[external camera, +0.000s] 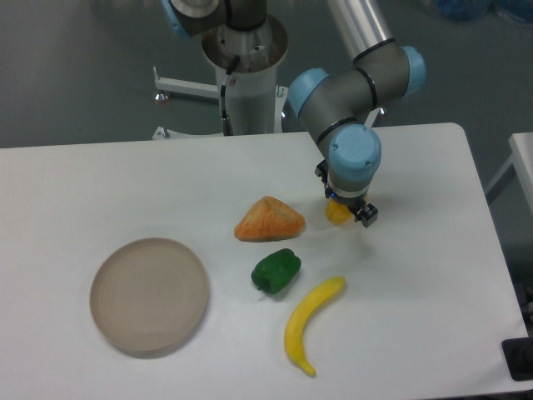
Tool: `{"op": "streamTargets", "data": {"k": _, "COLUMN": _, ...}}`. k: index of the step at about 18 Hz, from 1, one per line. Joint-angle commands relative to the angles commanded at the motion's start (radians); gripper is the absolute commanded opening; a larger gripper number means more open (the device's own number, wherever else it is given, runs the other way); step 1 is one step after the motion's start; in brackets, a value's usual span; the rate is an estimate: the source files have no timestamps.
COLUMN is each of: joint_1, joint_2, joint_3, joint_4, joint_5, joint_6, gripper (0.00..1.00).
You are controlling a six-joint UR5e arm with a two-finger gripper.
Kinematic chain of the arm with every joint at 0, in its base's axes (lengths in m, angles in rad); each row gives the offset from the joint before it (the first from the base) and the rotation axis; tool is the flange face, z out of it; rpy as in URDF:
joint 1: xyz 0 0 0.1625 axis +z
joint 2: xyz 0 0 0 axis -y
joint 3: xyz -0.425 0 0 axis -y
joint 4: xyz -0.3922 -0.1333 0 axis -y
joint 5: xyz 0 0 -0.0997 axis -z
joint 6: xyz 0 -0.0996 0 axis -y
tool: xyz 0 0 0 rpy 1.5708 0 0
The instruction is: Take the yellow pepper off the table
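Observation:
The yellow pepper (337, 213) is a small yellow-orange lump right of centre on the white table (100, 183). Most of it is hidden under the arm's wrist and gripper. My gripper (343, 213) points straight down over it, its fingers around the pepper at table level. The wrist hides the fingertips, so I cannot tell whether the jaws are closed on the pepper or whether the pepper still rests on the table.
An orange-tan wedge (269, 220) lies just left of the gripper. A green pepper (276, 271) and a yellow banana (310, 322) lie in front of it. A round beige plate (149, 293) sits at the front left. The table's right edge is near.

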Motion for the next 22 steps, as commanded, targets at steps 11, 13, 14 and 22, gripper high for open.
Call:
{"op": "streamTargets", "data": {"k": 11, "joint_1": 0.023, "joint_2": 0.014, "joint_3": 0.003, "joint_4": -0.002, "joint_5": -0.002, "joint_6": 0.002, "gripper": 0.37}}
{"op": "streamTargets", "data": {"k": 13, "joint_1": 0.025, "joint_2": 0.014, "joint_3": 0.012, "joint_4": -0.005, "joint_5": -0.002, "joint_6": 0.002, "gripper": 0.36}}
{"op": "streamTargets", "data": {"k": 14, "joint_1": 0.025, "joint_2": 0.014, "joint_3": 0.021, "joint_4": -0.008, "joint_5": -0.002, "joint_6": 0.002, "gripper": 0.36}}
{"op": "streamTargets", "data": {"k": 22, "joint_1": 0.023, "joint_2": 0.02, "joint_3": 0.124, "joint_4": -0.023, "joint_5": -0.08, "joint_6": -0.002, "gripper": 0.36}}
